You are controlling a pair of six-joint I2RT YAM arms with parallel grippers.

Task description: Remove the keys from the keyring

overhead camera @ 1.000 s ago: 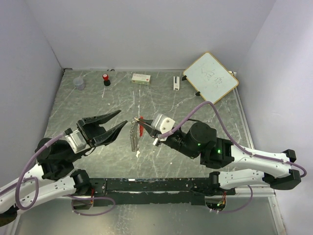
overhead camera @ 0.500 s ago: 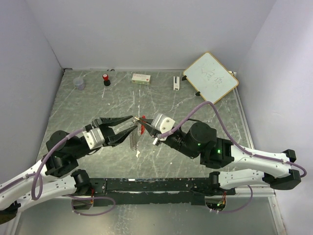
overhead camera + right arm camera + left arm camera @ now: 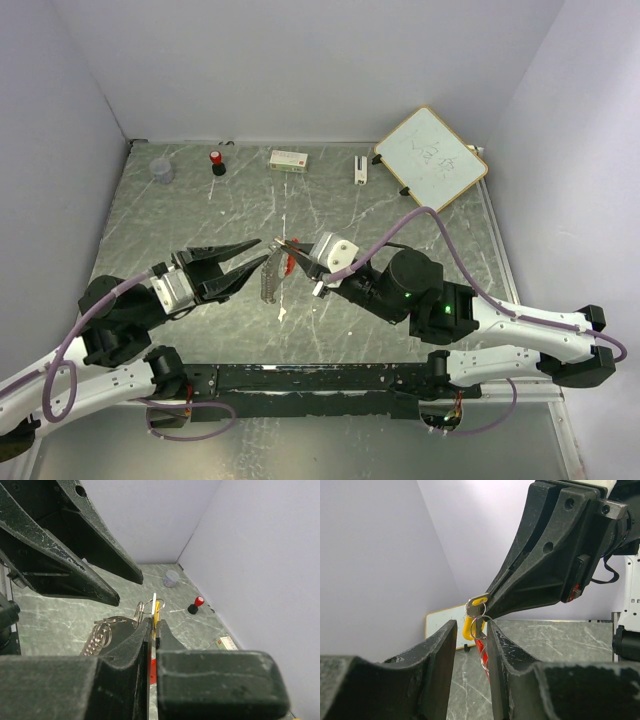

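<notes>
The keys, one yellow-headed and one red, hang above the middle of the desk, pinched between the pressed-together fingers of the right gripper; silvery loops of the keyring dangle beneath; the left gripper is partly spread, jaws just short of the bunch.

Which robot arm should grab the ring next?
Left, probably. The right gripper is shut on the yellow key, holding it up; the left gripper is open, aimed at the hanging ring.

Fixed view high overhead, close wrist views facing each other, all sharing the keys
</notes>
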